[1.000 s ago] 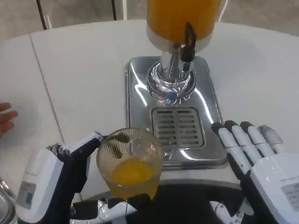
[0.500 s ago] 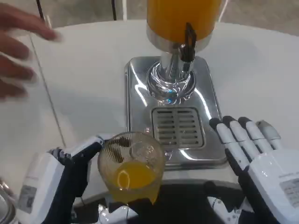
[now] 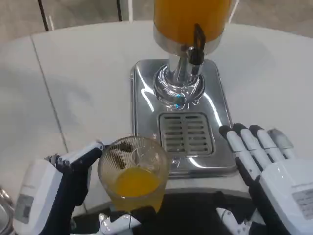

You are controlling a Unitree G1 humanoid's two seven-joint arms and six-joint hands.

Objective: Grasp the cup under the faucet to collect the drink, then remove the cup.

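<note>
The cup [image 3: 133,171] is a clear, ribbed tumbler, about a third full of orange drink, held in front of the near edge of the steel drip tray [image 3: 142,93] and well clear of the faucet [image 3: 197,46]. It is gripped by the left hand [image 3: 58,196]: fingers are wrapped round its left side and the thumb is across its near side. Whether it is glass or hard plastic cannot be told; either way it is judged stiff, smooth and probably slippery, and breakable if dropped. With the liquid inside, it is judged moderately heavy and liable to slosh, so it is best kept upright and moved slowly. Hold is best taken round the middle of the wall, below the open rim and above the base, where the ribs give some purchase.

The right hand [image 3: 274,176] is held beside the tray's right corner, fingers straight and spread, holding nothing. The dispenser tank [image 3: 190,14] of orange drink stands behind the grille [image 3: 186,133], on the white desk [image 3: 88,73].
</note>
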